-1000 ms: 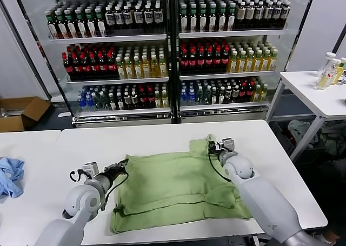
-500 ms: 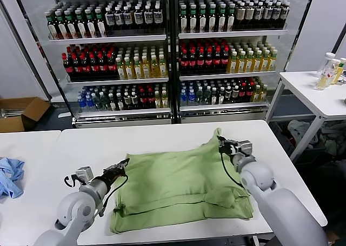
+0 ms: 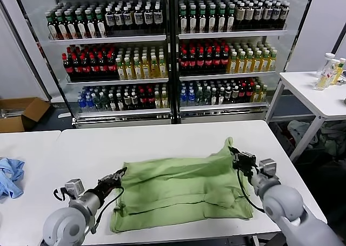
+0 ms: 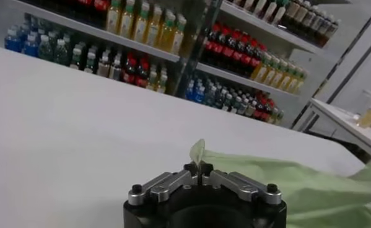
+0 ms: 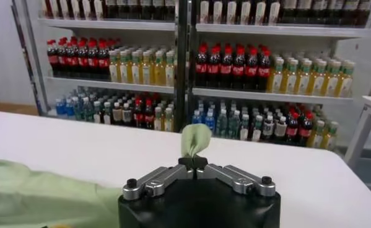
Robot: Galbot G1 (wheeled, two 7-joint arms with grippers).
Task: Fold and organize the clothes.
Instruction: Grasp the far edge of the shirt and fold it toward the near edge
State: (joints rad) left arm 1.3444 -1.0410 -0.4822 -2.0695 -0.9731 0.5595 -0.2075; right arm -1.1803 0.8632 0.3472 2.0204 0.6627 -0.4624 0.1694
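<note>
On the table, left pincer and right pincer each pinch the T-shirt edges.

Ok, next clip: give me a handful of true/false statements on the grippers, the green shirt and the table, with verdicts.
1. The right gripper is shut on a corner of the T-shirt. True.
2. The left gripper is open and hangs clear of the shirt. False: it is shut on a bit of the shirt's edge.
3. The shirt's far right corner is lifted off the white table. True.
4. The light blue cloth lies on top of the green shirt. False: it lies apart, on the table to the robot's left.
5. The shirt hangs fully in the air. False: most of it rests on the table.
</note>
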